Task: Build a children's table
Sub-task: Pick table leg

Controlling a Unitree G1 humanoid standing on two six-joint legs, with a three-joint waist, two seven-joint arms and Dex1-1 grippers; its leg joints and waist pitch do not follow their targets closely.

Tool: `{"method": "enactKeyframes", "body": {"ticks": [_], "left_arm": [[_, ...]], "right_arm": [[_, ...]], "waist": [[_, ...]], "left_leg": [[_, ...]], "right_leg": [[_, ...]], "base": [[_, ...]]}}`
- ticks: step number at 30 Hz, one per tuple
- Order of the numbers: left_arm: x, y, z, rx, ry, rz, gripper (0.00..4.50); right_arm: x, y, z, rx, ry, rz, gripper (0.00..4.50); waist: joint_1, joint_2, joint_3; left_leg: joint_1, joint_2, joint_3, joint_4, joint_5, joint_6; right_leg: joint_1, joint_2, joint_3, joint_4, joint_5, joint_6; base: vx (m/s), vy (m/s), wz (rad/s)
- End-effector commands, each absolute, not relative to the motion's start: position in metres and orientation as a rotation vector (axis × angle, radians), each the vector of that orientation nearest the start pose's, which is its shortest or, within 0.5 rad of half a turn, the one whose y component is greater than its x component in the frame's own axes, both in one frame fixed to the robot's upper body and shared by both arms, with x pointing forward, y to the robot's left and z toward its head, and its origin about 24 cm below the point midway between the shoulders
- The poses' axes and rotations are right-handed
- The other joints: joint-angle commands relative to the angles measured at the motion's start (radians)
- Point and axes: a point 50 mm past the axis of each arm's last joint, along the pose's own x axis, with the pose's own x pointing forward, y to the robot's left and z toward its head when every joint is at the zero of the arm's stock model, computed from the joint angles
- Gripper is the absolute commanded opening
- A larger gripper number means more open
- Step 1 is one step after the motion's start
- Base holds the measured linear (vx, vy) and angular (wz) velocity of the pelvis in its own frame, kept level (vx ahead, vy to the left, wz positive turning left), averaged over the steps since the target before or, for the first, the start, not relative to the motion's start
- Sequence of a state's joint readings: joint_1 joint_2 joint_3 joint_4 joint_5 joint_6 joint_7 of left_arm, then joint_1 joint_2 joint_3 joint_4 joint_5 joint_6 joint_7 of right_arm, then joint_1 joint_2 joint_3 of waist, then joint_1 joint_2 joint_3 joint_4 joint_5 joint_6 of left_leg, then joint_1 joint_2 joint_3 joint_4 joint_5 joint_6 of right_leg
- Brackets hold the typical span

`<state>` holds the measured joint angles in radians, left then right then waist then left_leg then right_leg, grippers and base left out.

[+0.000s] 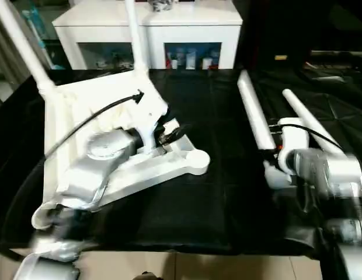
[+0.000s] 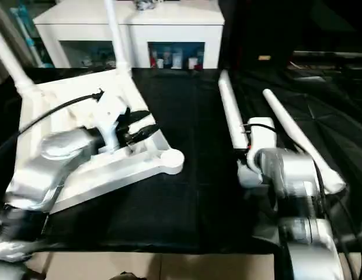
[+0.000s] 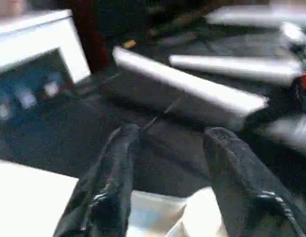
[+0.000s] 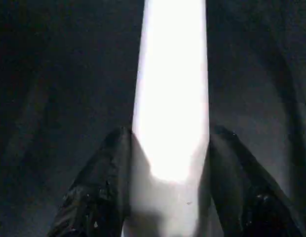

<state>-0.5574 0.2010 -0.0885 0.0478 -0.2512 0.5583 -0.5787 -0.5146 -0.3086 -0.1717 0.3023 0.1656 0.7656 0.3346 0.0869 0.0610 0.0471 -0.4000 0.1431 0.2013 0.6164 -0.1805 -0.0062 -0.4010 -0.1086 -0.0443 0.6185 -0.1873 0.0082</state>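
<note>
Right fingers (image 4: pixel 165 163) astride leg (image 4: pixel 170 89) (loose)

Silver left forearm reaching forward, its black two-fingered left tool (image 3: pixel 165 182) with fingers spread and empty, silver right forearm stretched forward, black two-fingered right tool (image 4: pixel 168 182) straddling a long white tapered tubular leg (image 4: pixel 172 98)

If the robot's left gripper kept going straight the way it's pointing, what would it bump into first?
Probably the black cloth past the table top's edge. The left gripper's fingers stand open with nothing between them. Farther along lies a loose white leg, though depth is hard to judge.
</note>
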Motion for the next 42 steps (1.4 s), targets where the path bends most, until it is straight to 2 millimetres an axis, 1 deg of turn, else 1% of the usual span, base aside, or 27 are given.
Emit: {"method": "enactKeyframes", "body": {"ticks": [1,2,3,4,5,7,9,10,12,13,14,15,19,21,22,23,24,28,29,30,34,36,37,38,39,40,42], "left_arm": [[0.329,0.088,0.150,-0.224,0.110,-0.851,2.86],[0.329,0.087,0.151,-0.230,0.109,-0.853,2.86],[0.330,0.080,0.157,-0.341,0.092,-0.883,2.95],[0.330,0.078,0.159,-0.365,0.093,-0.888,2.95],[0.333,0.075,0.164,-0.415,0.092,-0.897,3.04],[0.338,0.069,0.173,-0.497,0.097,-0.931,3.36],[0.342,0.067,0.177,-0.520,0.105,-0.936,3.39],[0.345,0.067,0.179,-0.534,0.103,-0.935,3.45],[0.349,0.067,0.182,-0.549,0.102,-0.912,3.57],[0.354,0.070,0.182,-0.577,0.107,-0.878,3.78],[0.354,0.070,0.182,-0.577,0.107,-0.877,3.82],[0.357,0.072,0.182,-0.602,0.112,-0.864,3.82],[0.359,0.074,0.184,-0.631,0.111,-0.861,4.18],[0.361,0.076,0.183,-0.619,0.120,-0.839,4.40],[0.363,0.077,0.182,-0.639,0.124,-0.839,4.40],[0.363,0.077,0.183,-0.643,0.123,-0.840,4.40],[0.364,0.078,0.183,-0.654,0.120,-0.842,4.50],[0.366,0.081,0.189,-0.679,0.109,-0.844,4.50],[0.365,0.082,0.191,-0.689,0.106,-0.849,4.33],[0.365,0.083,0.193,-0.701,0.102,-0.860,4.23],[0.364,0.083,0.194,-0.694,0.113,-0.876,4.02],[0.362,0.083,0.193,-0.680,0.119,-0.896,3.77],[0.362,0.082,0.194,-0.677,0.120,-0.906,3.73],[0.361,0.082,0.194,-0.674,0.121,-0.914,3.73],[0.361,0.083,0.194,-0.674,0.122,-0.919,3.58],[0.361,0.083,0.195,-0.676,0.122,-0.920,3.58],[0.362,0.085,0.196,-0.682,0.124,-0.921,3.39]], "right_arm": [[0.331,-0.193,0.102,0.091,0.273,0.343,1.86],[0.331,-0.193,0.102,0.091,0.270,0.348,1.86],[0.325,-0.183,0.110,0.120,0.203,0.436,1.86],[0.323,-0.179,0.113,0.136,0.180,0.467,1.86],[0.318,-0.171,0.118,0.145,0.147,0.535,1.86],[0.309,-0.157,0.125,0.156,0.103,0.653,1.86],[0.306,-0.149,0.131,0.178,0.072,0.710,1.86],[0.305,-0.145,0.133,0.184,0.050,0.734,1.86],[0.303,-0.141,0.136,0.188,0.017,0.756,1.86],[0.301,-0.136,0.138,0.182,-0.006,0.792,1.86],[0.301,-0.136,0.138,0.182,-0.006,0.793,1.86],[0.299,-0.134,0.139,0.180,-0.019,0.821,1.86],[0.295,-0.131,0.140,0.177,-0.028,0.862,1.86],[0.294,-0.130,0.141,0.173,-0.029,0.869,1.86],[0.294,-0.130,0.140,0.167,-0.024,0.869,1.86],[0.294,-0.130,0.140,0.161,-0.023,0.868,1.86],[0.295,-0.131,0.140,0.160,-0.022,0.866,1.86],[0.295,-0.132,0.139,0.148,-0.016,0.883,1.86],[0.295,-0.132,0.138,0.144,-0.012,0.890,1.86],[0.295,-0.132,0.137,0.138,-0.004,0.904,1.86],[0.297,-0.132,0.135,0.126,0.013,0.924,1.86],[0.297,-0.131,0.134,0.121,0.021,0.934,1.86],[0.297,-0.131,0.134,0.119,0.024,0.937,1.86],[0.297,-0.131,0.134,0.118,0.026,0.939,1.86],[0.297,-0.132,0.134,0.116,0.028,0.940,1.86],[0.297,-0.132,0.133,0.113,0.030,0.941,1.86],[0.298,-0.132,0.133,0.108,0.033,0.941,1.86]], "waist": [[0.000,-0.009,-0.076],[0.003,-0.009,-0.076],[0.003,-0.003,-0.077],[0.004,-0.006,-0.076],[0.002,-0.009,-0.076],[0.003,-0.006,-0.073],[0.001,-0.005,-0.071],[0.001,-0.005,-0.070],[0.000,-0.003,-0.070],[0.000,-0.004,-0.072],[-0.001,-0.004,-0.072],[-0.002,-0.005,-0.072],[0.003,-0.003,-0.075],[0.002,0.000,-0.075],[0.000,0.002,-0.073],[0.001,0.002,-0.074],[0.000,-0.001,-0.072],[0.002,-0.007,-0.072],[0.003,-0.006,-0.072],[0.003,-0.010,-0.071],[0.004,-0.008,-0.070],[0.004,-0.009,-0.069],[0.004,-0.010,-0.069],[0.004,-0.007,-0.069],[0.003,-0.008,-0.068],[0.003,-0.007,-0.069],[0.003,-0.006,-0.069]], "left_leg": [[0.029,0.065,-0.032,-0.074,-0.219,-0.026],[0.026,0.065,-0.036,-0.073,-0.205,-0.011],[0.023,0.065,-0.035,-0.070,-0.177,0.022],[0.022,0.066,-0.036,-0.070,-0.167,0.039],[0.019,0.065,-0.037,-0.069,-0.149,0.065],[0.022,0.063,-0.035,-0.067,-0.153,0.089],[0.021,0.067,-0.040,-0.072,-0.166,0.086],[0.025,0.066,-0.037,-0.072,-0.181,0.078],[0.025,0.069,-0.039,-0.076,-0.194,0.059],[0.027,0.069,-0.041,-0.077,-0.194,0.051],[0.025,0.068,-0.039,-0.076,-0.194,0.050],[0.025,0.068,-0.042,-0.078,-0.191,0.051],[0.021,0.068,-0.041,-0.073,-0.144,0.072],[0.022,0.069,-0.041,-0.073,-0.145,0.075],[0.023,0.068,-0.040,-0.075,-0.161,0.072],[0.024,0.069,-0.041,-0.075,-0.165,0.068],[0.023,0.069,-0.041,-0.077,-0.171,0.063],[0.022,0.068,-0.041,-0.076,-0.179,0.058],[0.022,0.069,-0.041,-0.077,-0.177,0.059],[0.021,0.069,-0.041,-0.077,-0.176,0.060],[0.021,0.070,-0.041,-0.077,-0.174,0.068],[0.021,0.070,-0.041,-0.077,-0.178,0.066],[0.022,0.070,-0.040,-0.078,-0.181,0.064],[0.022,0.071,-0.041,-0.079,-0.181,0.062],[0.023,0.071,-0.041,-0.079,-0.184,0.058],[0.023,0.071,-0.041,-0.079,-0.185,0.056],[0.022,0.071,-0.042,-0.079,-0.183,0.057]], "right_leg": [[0.047,-0.048,0.031,-0.060,-0.060,-0.240],[0.049,-0.048,0.029,-0.061,-0.050,-0.248],[0.049,-0.045,0.028,-0.056,-0.024,-0.263],[0.048,-0.044,0.028,-0.060,-0.019,-0.265],[0.050,-0.043,0.026,-0.059,-0.022,-0.265],[0.048,-0.042,0.025,-0.066,-0.080,-0.253],[0.047,-0.042,0.024,-0.071,-0.129,-0.237],[0.042,-0.041,0.025,-0.077,-0.161,-0.231],[0.040,-0.040,0.026,-0.079,-0.182,-0.224],[0.043,-0.041,0.025,-0.077,-0.175,-0.220],[0.041,-0.040,0.025,-0.078,-0.169,-0.219],[0.044,-0.039,0.025,-0.076,-0.154,-0.216],[0.045,-0.043,0.025,-0.069,-0.085,-0.229],[0.044,-0.042,0.024,-0.069,-0.084,-0.231],[0.042,-0.041,0.024,-0.074,-0.106,-0.230],[0.043,-0.042,0.024,-0.073,-0.110,-0.229],[0.045,-0.043,0.024,-0.074,-0.116,-0.228],[0.046,-0.046,0.025,-0.076,-0.142,-0.223],[0.046,-0.046,0.025,-0.075,-0.141,-0.223],[0.045,-0.046,0.025,-0.076,-0.142,-0.223],[0.043,-0.046,0.026,-0.075,-0.147,-0.227],[0.043,-0.046,0.026,-0.077,-0.158,-0.225],[0.042,-0.047,0.026,-0.078,-0.168,-0.223],[0.043,-0.047,0.026,-0.077,-0.171,-0.223],[0.042,-0.046,0.026,-0.078,-0.172,-0.222],[0.042,-0.046,0.026,-0.078,-0.168,-0.223],[0.043,-0.046,0.027,-0.076,-0.155,-0.224]], "base": [[0.000,0.000,0.00],[0.000,0.000,0.00],[0.000,0.000,0.00],[0.000,0.000,0.00],[0.000,0.000,0.00],[0.000,0.000,0.00],[0.000,0.000,0.00],[0.000,0.000,0.00],[0.000,0.000,0.00],[0.000,0.000,0.00],[0.000,0.000,0.00],[0.000,0.000,0.00],[0.000,0.000,0.00],[0.000,0.000,0.00],[0.000,0.000,0.00],[0.000,0.000,0.00],[0.000,0.000,0.00],[0.000,0.000,0.00],[0.000,0.000,0.00],[0.000,0.000,0.00],[0.000,0.000,0.00],[0.000,0.000,0.00],[0.000,0.000,0.00],[0.000,0.000,0.00],[0.000,0.000,0.00],[0.000,0.000,0.00],[0.000,0.000,0.00]]}}
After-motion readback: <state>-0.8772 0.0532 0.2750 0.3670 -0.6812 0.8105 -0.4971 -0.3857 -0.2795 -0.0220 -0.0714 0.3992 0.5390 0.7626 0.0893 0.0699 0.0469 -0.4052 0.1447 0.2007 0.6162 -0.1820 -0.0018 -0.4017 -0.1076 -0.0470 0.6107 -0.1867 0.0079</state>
